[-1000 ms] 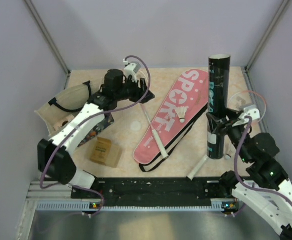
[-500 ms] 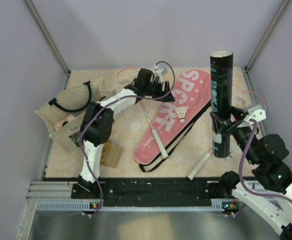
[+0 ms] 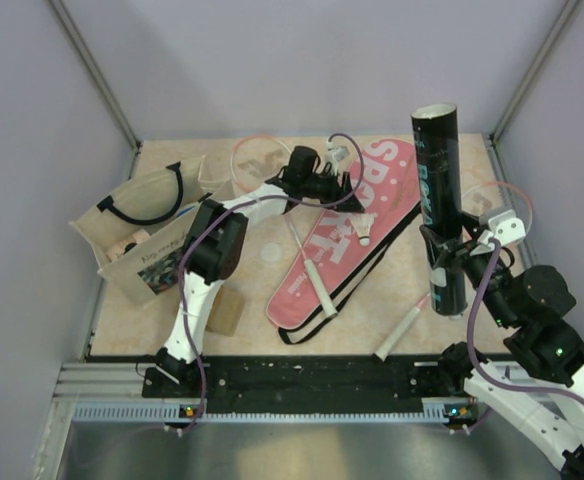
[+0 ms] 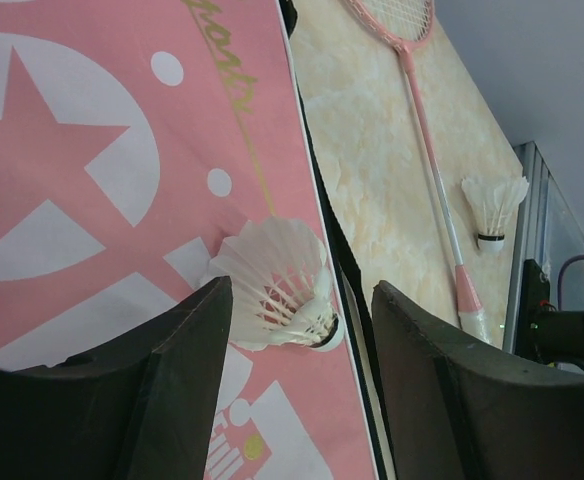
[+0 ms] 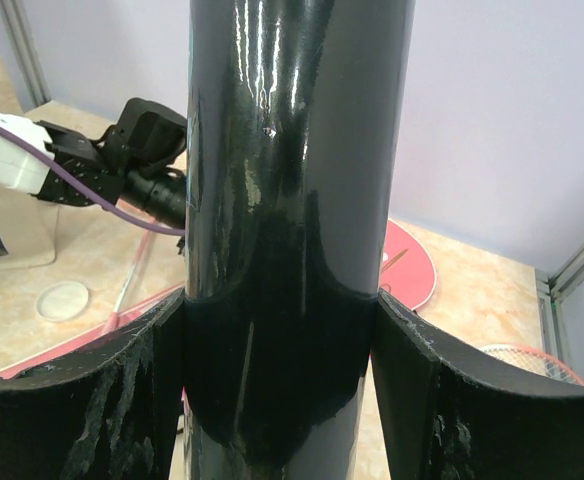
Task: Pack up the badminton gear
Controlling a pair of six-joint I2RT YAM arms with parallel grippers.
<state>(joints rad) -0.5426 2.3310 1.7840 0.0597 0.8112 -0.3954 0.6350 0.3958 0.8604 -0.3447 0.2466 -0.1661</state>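
Left jaws spread near shuttlecock; right jaws clamp tube (beige tabletop, lilac walls).

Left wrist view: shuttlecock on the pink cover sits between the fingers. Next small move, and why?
Probably ease the left pincer down and close on the shuttlecock: it lies on the pink cover between the open jaws, untouched, while the right pincer holds the black tube with its mouth up.

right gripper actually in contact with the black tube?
Touching. The right wrist view shows the right gripper pressed flat against both sides of the tube, with no gap on either side.
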